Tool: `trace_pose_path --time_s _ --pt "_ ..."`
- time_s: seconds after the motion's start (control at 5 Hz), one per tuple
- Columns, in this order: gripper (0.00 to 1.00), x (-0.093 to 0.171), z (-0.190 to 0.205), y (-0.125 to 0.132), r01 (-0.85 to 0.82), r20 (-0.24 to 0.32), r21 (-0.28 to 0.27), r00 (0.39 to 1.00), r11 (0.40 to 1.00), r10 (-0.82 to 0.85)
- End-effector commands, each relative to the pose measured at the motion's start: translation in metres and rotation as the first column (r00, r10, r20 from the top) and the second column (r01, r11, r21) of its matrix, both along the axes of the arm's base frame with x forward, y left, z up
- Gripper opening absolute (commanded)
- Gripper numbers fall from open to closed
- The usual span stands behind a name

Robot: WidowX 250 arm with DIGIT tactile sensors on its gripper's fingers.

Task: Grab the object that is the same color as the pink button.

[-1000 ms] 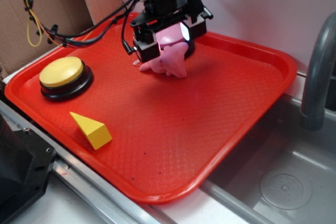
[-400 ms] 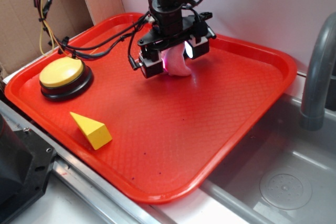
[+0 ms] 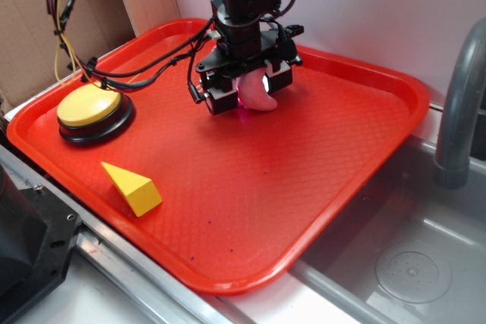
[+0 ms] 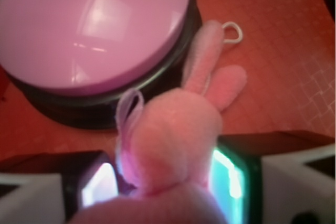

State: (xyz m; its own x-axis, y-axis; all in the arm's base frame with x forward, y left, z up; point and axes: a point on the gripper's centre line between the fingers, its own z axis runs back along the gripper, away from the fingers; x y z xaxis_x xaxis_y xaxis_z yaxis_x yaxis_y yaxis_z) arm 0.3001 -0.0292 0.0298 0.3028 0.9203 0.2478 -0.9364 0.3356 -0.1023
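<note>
The black robot gripper (image 3: 247, 89) clamps the soft pink plush animal toy (image 4: 173, 145) above the red plastic tray (image 3: 380, 111); its lower body is cut off, the round lilac domed button (image 4: 92, 24) at 11 o'clock.

My exterior camera sits high at the near side and looks down and away across the red tray (image 3: 342, 187), taking in the whole tray, a strip of sink (image 3: 410, 263) at the right and the wall at the far side, from a middling distance. My wrist camera rides on the arm and looks down past the fingers (image 4: 231, 177) from very close, blurred at its near edge. Both views share the pink toy (image 3: 258, 96) between the fingers and the tray surface around it; only the wrist view shows the pink button (image 4: 89, 24).
</note>
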Motion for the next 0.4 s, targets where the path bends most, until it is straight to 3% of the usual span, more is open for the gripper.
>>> trace_pose_path --time_s 0.0,0.2 --pt "0.0 -0.005 0.054 0.007 0.265 -0.016 -0.007 0.964 0.964 -0.265" --pt "0.0 -0.018 0.089 0.003 0.43 -0.046 0.016 0.902 0.903 -0.429"
